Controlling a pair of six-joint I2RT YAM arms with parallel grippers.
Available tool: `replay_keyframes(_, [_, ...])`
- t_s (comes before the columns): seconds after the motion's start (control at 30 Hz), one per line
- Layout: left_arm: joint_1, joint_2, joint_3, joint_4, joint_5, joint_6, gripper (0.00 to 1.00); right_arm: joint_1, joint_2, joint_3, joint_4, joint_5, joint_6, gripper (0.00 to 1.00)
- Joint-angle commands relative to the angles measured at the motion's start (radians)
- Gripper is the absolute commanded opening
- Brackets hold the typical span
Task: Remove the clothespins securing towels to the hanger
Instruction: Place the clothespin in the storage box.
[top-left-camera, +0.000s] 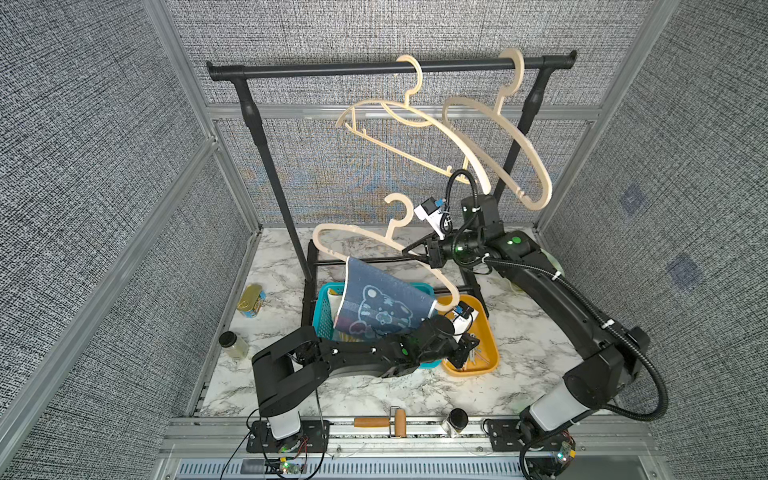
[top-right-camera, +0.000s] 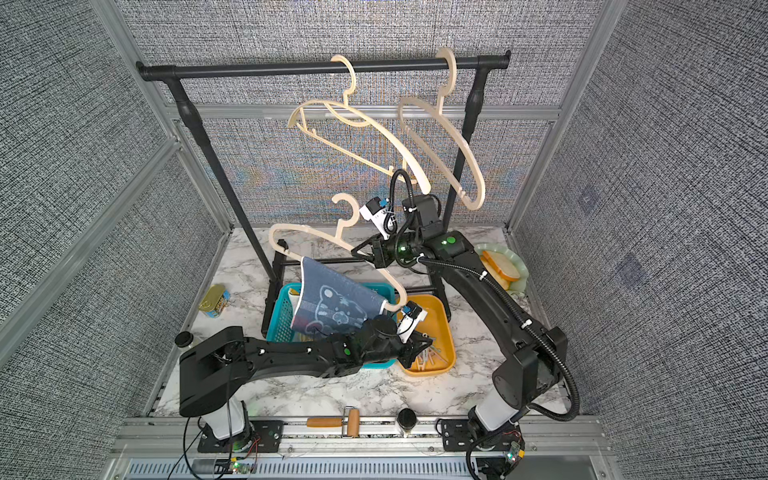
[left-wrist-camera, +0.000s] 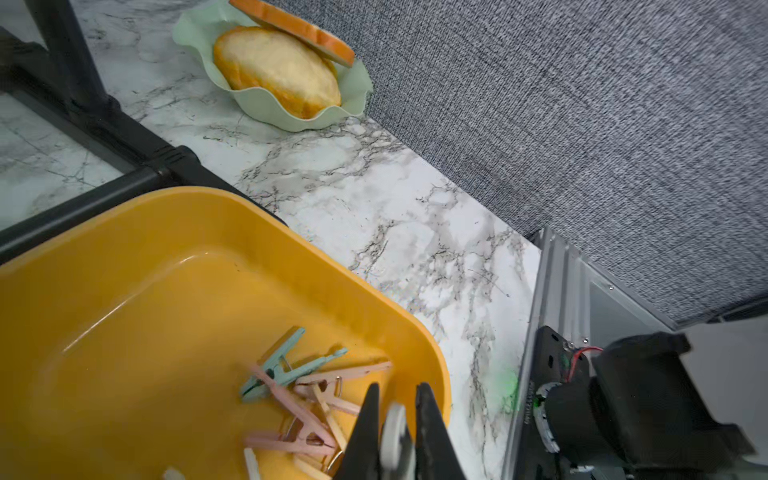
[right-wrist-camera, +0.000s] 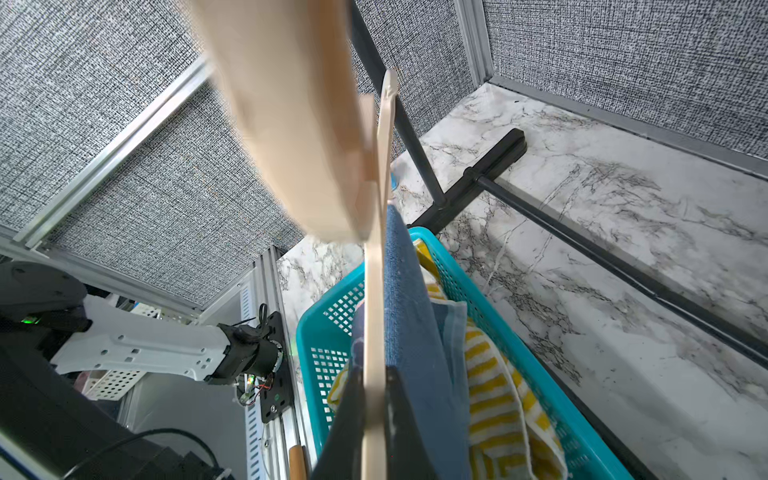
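Observation:
My right gripper (right-wrist-camera: 375, 370) is shut on the upper arm of a beige hanger (top-left-camera: 353, 232) held in the air in front of the rack. The dark blue towel (top-left-camera: 382, 307) hangs from that hanger (right-wrist-camera: 376, 291) over a teal basket (top-left-camera: 322, 307). A yellow-and-white striped towel (right-wrist-camera: 494, 395) lies in the basket. My left gripper (left-wrist-camera: 397, 388) hovers over the near corner of an orange tray (left-wrist-camera: 124, 270), shut on a small white clothespin that looks blurred. Several pink, beige and mint clothespins (left-wrist-camera: 291, 386) lie in the tray.
Two bare hangers (top-left-camera: 415, 120) (top-left-camera: 519, 137) hang on the black rail (top-left-camera: 353, 68). A tin (top-left-camera: 252, 300) and a jar (top-left-camera: 233, 345) stand at the left. A wooden roller (top-left-camera: 399, 422) and a dark jar (top-left-camera: 455, 419) sit at the front edge. A bowl of bread (left-wrist-camera: 291, 120) is at the right wall.

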Motion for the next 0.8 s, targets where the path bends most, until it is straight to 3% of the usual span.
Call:
replay_keyframes(0.0, [-0.001, 0.026, 0.028, -0.057, -0.068, 0.004, 0.0, -0.004, -0.011, -0.003, 0.021, -0.021, 0.016, 0.0])
replay_keyframes(0.07, [-0.001, 0.043, 0.051, -0.093, -0.081, 0.005, 0.01, -0.007, -0.014, -0.006, 0.024, -0.025, 0.017, 0.0])
replay_keyframes(0.2, [-0.002, 0.065, 0.098, -0.178, -0.092, 0.005, 0.37, -0.011, -0.02, -0.004, 0.025, -0.03, 0.02, 0.0])
replay_keyframes(0.27, [-0.004, 0.072, 0.118, -0.206, -0.087, 0.015, 0.48, -0.015, -0.025, -0.004, 0.027, -0.032, 0.022, 0.0])
replay_keyframes(0.63, [-0.037, -0.089, 0.13, -0.217, -0.003, 0.075, 0.52, -0.067, -0.021, 0.012, 0.015, -0.1, 0.034, 0.0])
replay_keyframes(0.77, [-0.044, -0.163, 0.152, -0.304, 0.137, 0.133, 0.52, -0.083, -0.008, 0.039, -0.051, -0.144, -0.016, 0.0])
